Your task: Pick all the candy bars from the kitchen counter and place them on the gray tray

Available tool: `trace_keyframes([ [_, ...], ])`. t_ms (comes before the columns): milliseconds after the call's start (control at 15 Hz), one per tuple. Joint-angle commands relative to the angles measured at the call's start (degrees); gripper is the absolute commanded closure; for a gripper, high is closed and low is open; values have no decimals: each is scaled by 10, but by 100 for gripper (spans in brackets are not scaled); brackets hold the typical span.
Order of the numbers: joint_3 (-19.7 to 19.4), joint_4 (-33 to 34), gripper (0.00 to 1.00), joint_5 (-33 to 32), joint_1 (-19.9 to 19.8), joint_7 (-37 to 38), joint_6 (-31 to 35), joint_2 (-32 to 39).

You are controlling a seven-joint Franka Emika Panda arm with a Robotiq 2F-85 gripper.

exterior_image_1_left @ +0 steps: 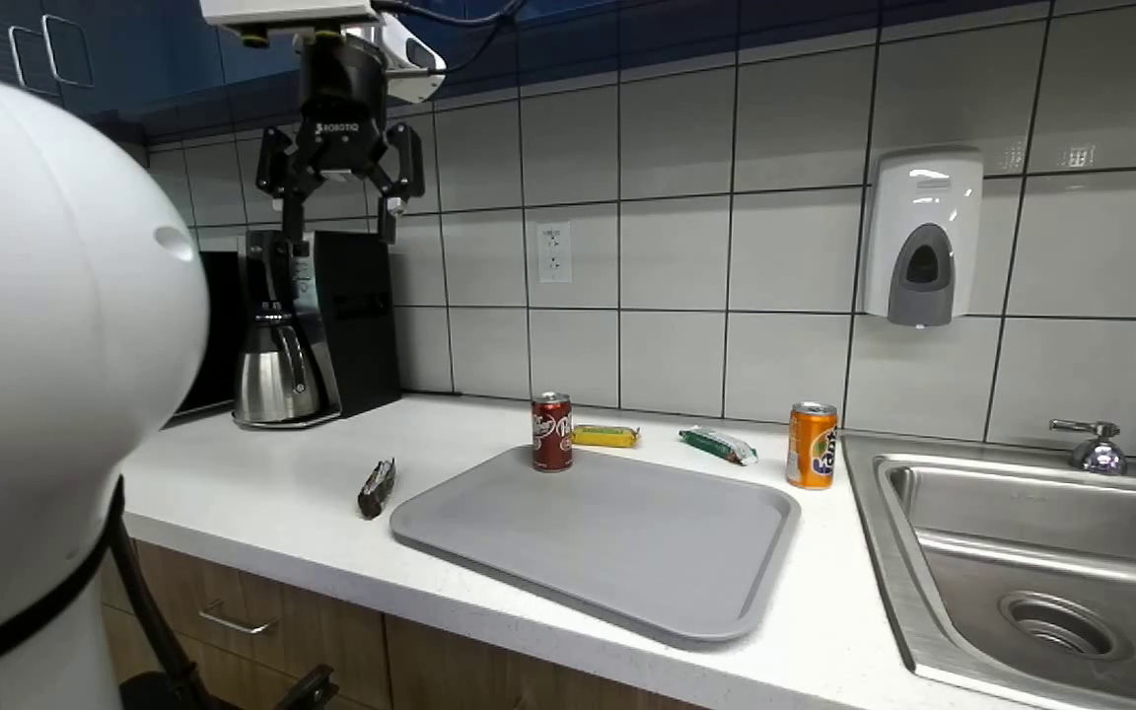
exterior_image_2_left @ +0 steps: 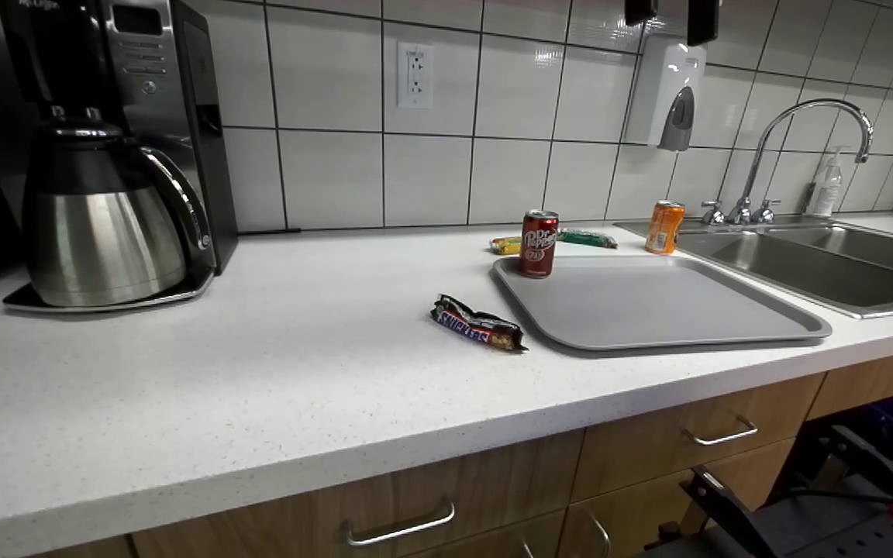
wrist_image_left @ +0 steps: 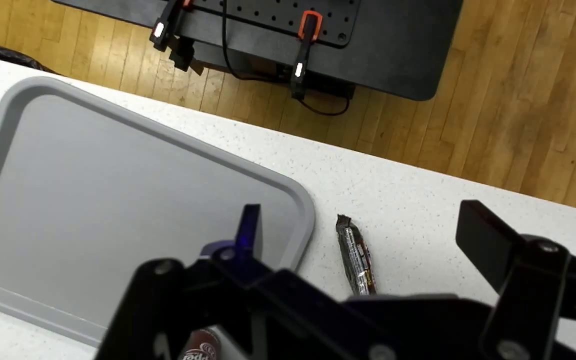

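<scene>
Gray and flat, the tray is being held up by the white counter, and its low rim is being shown in every view. One back corner of the tray is being taken up by an upright dark-red can. A dark bar is being seen on the counter just beside the tray, at the end away from the sink, with a strip of counter being shown between them. A yellow bar and a green bar are being seen behind the tray, between it and the tiled wall. Part of the yellow bar is being hidden by the dark-red can in an exterior view. An upright orange can is being seen just beside the tray's other back corner, on the sink side. Higher than the tray, the claw is being held in the air with its jaws spread wide apart. In the wrist view, part of the tray is being hidden by one jaw, and the dark bar is being seen between the two jaws. A coffee maker is being seen well apart from the tray, past the dark bar.
</scene>
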Motion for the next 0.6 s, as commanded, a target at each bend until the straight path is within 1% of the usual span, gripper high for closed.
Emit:
trace_keyframes([
  [0,13,-42,0,-8,10,-9,49,-11],
  [533,34,-91,0,-11,23,5,153,32],
])
